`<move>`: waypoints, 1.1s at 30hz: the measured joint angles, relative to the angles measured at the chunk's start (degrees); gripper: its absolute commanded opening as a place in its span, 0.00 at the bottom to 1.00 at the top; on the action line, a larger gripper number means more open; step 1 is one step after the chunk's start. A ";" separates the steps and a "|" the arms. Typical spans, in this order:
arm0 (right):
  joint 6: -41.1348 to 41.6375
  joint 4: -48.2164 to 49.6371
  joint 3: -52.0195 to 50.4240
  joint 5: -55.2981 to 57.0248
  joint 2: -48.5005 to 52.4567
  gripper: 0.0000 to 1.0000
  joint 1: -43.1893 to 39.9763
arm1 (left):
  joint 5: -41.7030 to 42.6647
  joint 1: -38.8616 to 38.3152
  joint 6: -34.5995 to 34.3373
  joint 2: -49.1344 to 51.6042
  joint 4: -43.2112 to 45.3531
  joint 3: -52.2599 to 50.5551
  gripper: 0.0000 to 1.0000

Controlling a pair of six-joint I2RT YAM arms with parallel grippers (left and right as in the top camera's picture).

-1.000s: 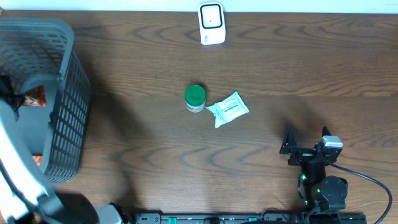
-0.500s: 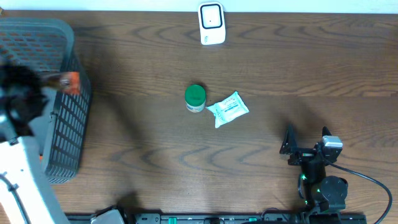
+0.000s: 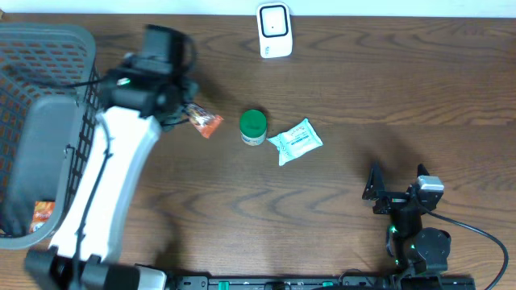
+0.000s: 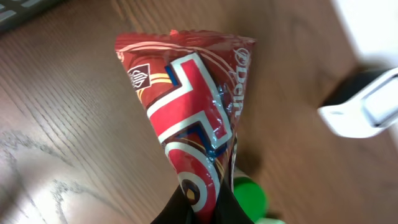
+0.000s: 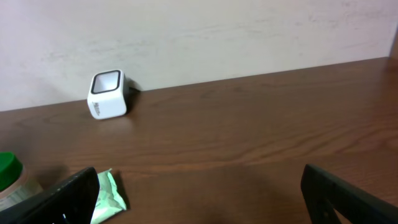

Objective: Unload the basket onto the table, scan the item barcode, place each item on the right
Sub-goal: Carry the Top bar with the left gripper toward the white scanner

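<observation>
As you carry it — grip: left end effector [image 3: 185, 113] pinches the snack packet [image 3: 203, 122] by one end.
Scanner [image 3: 274, 31]: ahead-right of it, well apart.
Right end effector [image 3: 397, 179]: spread, farther off.

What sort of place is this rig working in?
Probably a mock retail checkout on a wooden table: a white barcode scanner at the far edge, a gray mesh shopping basket on the left, and grocery goods like the snack packet and green-lidded jar.
</observation>
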 measured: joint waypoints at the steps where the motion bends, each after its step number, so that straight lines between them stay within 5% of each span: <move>1: 0.00 0.00 0.00 0.02 0.00 0.99 0.00 | -1.18 -0.96 0.00 1.44 0.00 0.00 0.07; 18: 0.00 0.02 0.00 0.02 0.00 0.99 0.00 | -8.07 -7.02 0.07 27.04 0.11 0.00 0.08; 33: 0.00 0.02 0.00 0.02 0.00 0.99 0.00 | -8.26 -14.19 0.85 30.51 11.04 0.00 0.08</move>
